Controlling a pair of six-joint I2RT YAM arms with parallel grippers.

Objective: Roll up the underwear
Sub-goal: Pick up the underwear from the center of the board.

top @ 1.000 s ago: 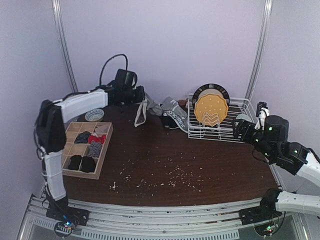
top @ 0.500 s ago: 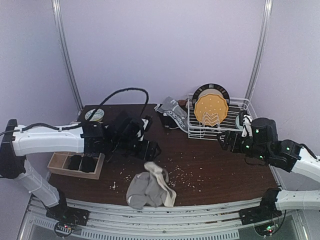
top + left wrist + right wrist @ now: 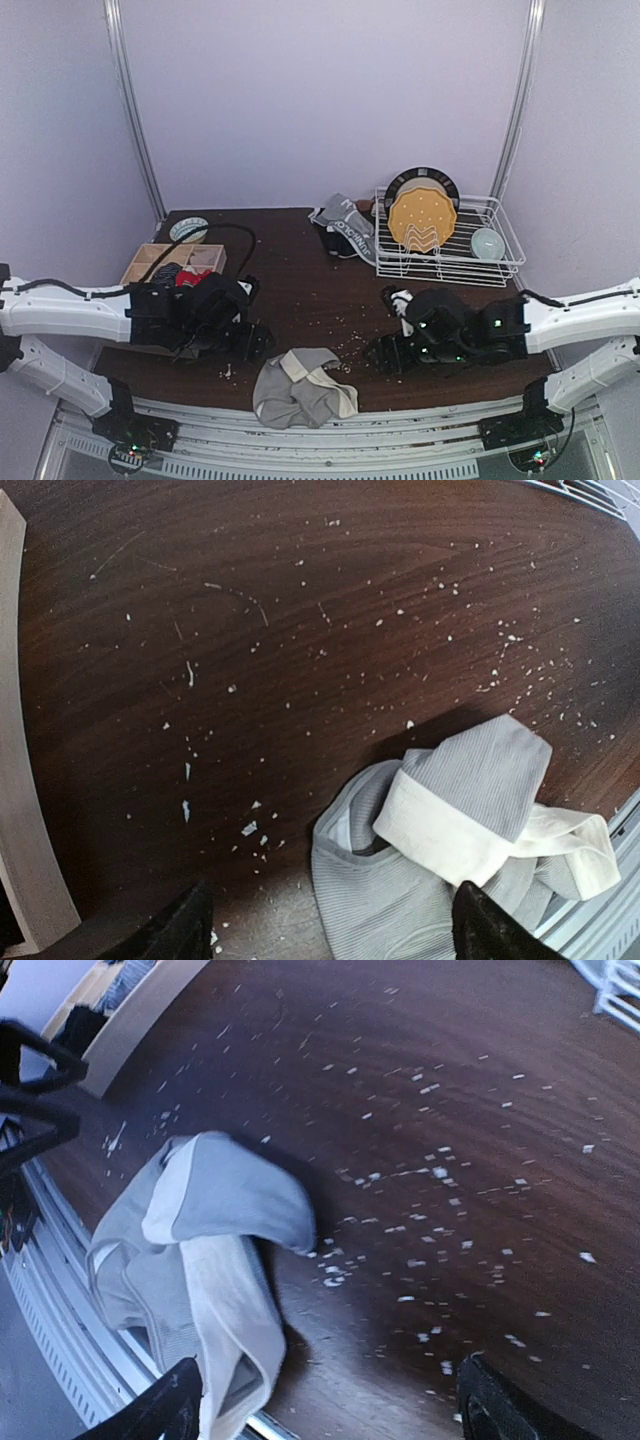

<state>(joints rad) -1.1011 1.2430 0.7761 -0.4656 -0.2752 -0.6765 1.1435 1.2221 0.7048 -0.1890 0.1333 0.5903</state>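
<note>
One grey underwear (image 3: 298, 388) with a white waistband lies crumpled at the table's near edge, partly over the rim. In the left wrist view the underwear (image 3: 470, 780) sits just ahead of my open left gripper (image 3: 330, 932), and no finger touches it. My left gripper (image 3: 248, 340) is to its left in the top view. The right gripper (image 3: 387, 352) hovers to its right, also open. From the right wrist the underwear (image 3: 215, 1210) lies ahead and left of the right gripper (image 3: 330, 1408). More underwear (image 3: 345, 228) is piled at the back.
A wooden divided box (image 3: 150, 258) with rolled cloth items stands at the left. A white dish rack (image 3: 455, 262) holds a yellow plate (image 3: 422, 216) and a small bowl (image 3: 487, 242) at back right. Another bowl (image 3: 188, 230) sits behind the box. Pale crumbs dot the dark table (image 3: 300, 300).
My left arm swung from the back pile to the near edge, and its jaws opened, leaving the grey underwear on the table. The right arm came down from the rack toward it.
</note>
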